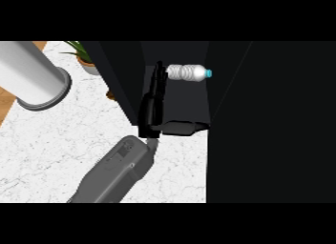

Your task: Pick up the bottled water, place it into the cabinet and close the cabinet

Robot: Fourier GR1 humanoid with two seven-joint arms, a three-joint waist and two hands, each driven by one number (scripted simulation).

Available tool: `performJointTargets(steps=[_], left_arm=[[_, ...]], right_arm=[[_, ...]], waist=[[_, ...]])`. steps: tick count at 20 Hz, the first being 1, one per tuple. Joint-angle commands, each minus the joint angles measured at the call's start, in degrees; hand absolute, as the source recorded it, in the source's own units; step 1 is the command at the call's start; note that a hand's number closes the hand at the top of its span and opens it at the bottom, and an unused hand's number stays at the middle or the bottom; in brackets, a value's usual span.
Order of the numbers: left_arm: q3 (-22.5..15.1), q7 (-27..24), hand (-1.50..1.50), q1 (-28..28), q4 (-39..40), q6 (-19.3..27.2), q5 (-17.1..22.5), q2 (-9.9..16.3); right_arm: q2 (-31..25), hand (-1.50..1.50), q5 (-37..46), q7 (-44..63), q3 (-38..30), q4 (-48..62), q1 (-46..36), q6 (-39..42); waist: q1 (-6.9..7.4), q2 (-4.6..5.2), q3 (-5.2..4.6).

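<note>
The bottled water [187, 72], clear and ribbed with a blue cap pointing right, lies on its side inside the dark open cabinet [185, 102]. My left hand [152, 107] reaches up from a grey forearm at the lower middle. Its fingers are straight and stretch along the cabinet's left side wall, their tips just left of the bottle. The thumb [181, 127] sticks out to the right at the cabinet's front edge. The hand holds nothing. A large dark door panel [277, 119] fills the right side. My right hand does not show.
A big grey cylinder [33, 71] stands at the upper left on the white marble counter [51, 143]. A potted plant [86, 59] sits behind it next to the cabinet's left side wall. Wooden floor shows past the counter's left edge.
</note>
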Motion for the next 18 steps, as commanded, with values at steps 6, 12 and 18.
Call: performJointTargets(steps=[6,12,18], left_arm=[[-10.18,-0.86,-1.5,19.97,-20.14,1.82,-1.3,2.05],[-14.73,3.68,1.5,28.39,-36.32,0.52,-2.88,12.87],[-12.44,-0.04,1.5,36.23,-39.29,-4.16,-3.4,21.51]], right_arm=[[3.49,-1.5,3.92,1.89,1.31,-9.26,2.66,0.27],[-0.84,1.5,-0.39,3.18,-0.88,-9.03,3.36,3.87],[2.76,1.5,4.42,3.72,3.8,-10.89,5.37,8.28]], waist=[[-0.01,0.08,0.0],[0.25,-0.08,0.01],[-0.49,0.27,-0.02]])
